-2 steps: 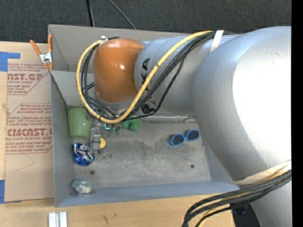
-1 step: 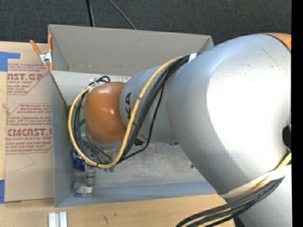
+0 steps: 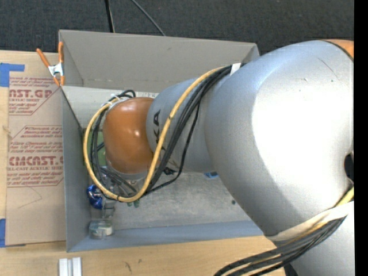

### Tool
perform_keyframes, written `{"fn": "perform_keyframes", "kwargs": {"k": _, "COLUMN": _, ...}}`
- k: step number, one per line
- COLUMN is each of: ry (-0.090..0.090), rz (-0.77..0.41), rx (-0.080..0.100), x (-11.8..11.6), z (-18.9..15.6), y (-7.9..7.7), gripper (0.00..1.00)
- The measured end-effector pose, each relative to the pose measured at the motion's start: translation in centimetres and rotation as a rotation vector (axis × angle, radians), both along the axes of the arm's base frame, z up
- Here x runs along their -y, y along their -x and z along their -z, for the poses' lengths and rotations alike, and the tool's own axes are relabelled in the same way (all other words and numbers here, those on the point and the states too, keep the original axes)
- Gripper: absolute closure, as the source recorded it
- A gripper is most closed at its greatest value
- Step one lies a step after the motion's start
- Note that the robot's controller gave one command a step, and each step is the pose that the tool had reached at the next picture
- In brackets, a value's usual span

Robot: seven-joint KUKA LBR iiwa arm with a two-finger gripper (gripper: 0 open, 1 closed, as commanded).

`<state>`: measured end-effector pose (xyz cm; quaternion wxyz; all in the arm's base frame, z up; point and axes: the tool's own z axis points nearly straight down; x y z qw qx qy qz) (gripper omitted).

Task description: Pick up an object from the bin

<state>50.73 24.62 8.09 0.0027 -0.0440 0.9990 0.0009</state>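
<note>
Gripper [image 3: 115, 184] under orange wrist cover [image 3: 129, 134] at the bin's [image 3: 161, 56] 8 o'clock side, its opening we cannot tell, small shiny blue piece [image 3: 94, 195] at its 7 o'clock, axis unclear, clear greyish block [image 3: 100, 229] beyond, lying 9-to-3.

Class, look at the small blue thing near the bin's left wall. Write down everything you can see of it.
The small blue thing looks glossy and rounded, perhaps plastic; its exact kind is unclear. It lies on the floor of the bin, close to the left wall, partly tucked under the arm's yellow cable loop. A pale clear thing lies nearer the corner; contact between them is unclear.
</note>
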Motion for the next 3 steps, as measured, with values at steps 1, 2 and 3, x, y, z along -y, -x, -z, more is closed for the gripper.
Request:
{"fn": "perform_keyframes", "kwargs": {"k": 1, "ry": 0.001, "rz": -0.248, "rx": 0.005, "x": 3.5, "z": -16.5, "y": -1.5, "gripper": 1.00}}
{"fn": "perform_keyframes", "kwargs": {"k": 2, "ry": 0.004, "rz": -0.155, "rx": -0.011, "x": 5.9, "z": -9.5, "y": 1.1, "gripper": 1.00}}
{"fn": "perform_keyframes", "kwargs": {"k": 3, "ry": 0.000, "rz": -0.186, "rx": 0.007, "x": 5.9, "z": -24.5, "y": 0.7, "gripper": 1.00}}
